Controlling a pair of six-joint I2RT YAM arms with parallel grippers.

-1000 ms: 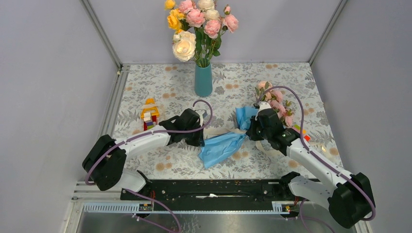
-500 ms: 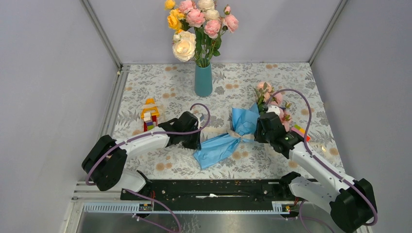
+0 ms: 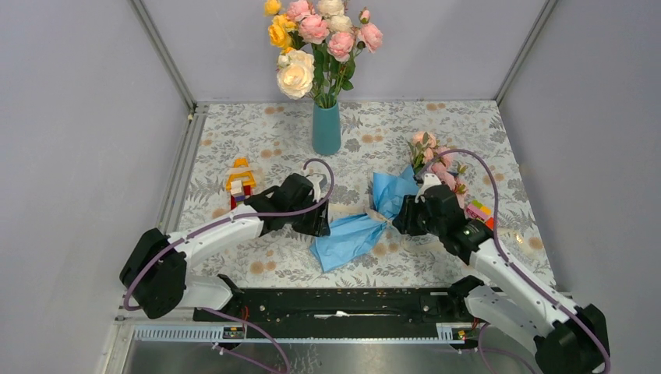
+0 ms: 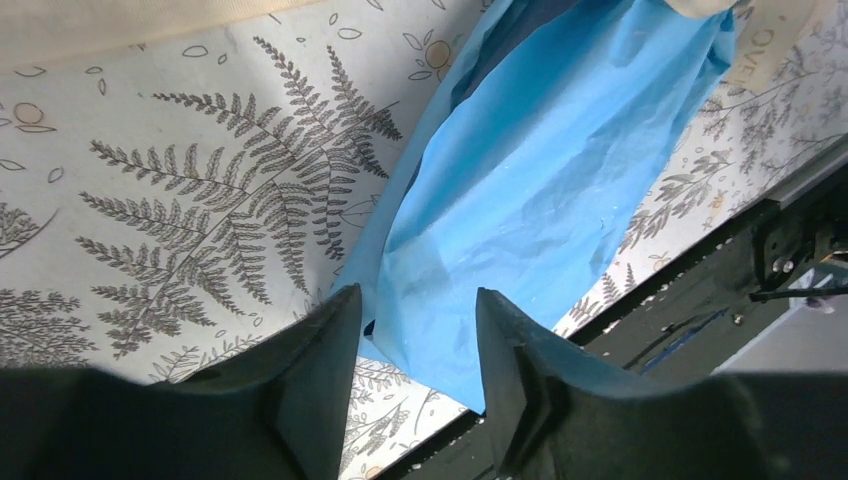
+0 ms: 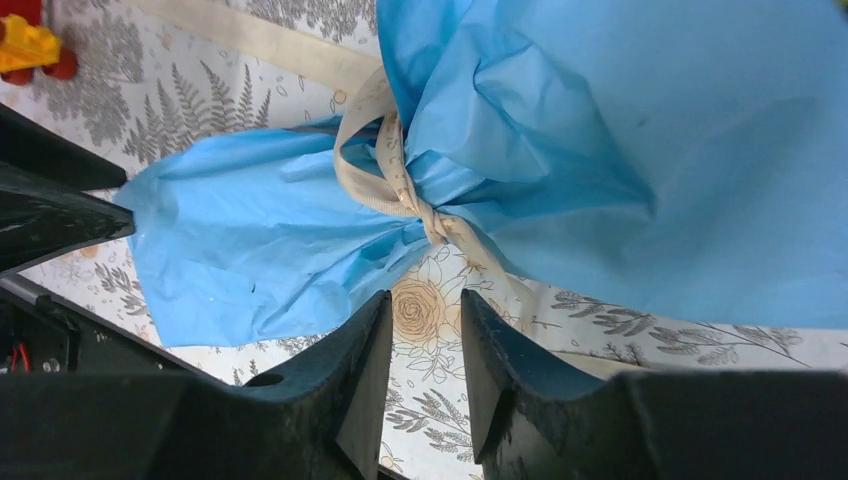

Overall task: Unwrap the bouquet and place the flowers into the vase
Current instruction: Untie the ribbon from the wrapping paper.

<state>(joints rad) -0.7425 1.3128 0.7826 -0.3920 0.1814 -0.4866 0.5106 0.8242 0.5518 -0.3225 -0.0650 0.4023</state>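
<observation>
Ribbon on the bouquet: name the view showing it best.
Right wrist: the ribbon knot is close and clear on the bouquet. Top external shows a tiny pale tie; left wrist, only an edge strip.

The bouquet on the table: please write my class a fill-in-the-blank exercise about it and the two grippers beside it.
The bouquet is wrapped in ___ paper.
Of the two arms, its pink flowers lie nearer the ___ one.
The left gripper and the right gripper both have their jaws ___, holding nothing.
Missing words: blue; right; open.
</observation>
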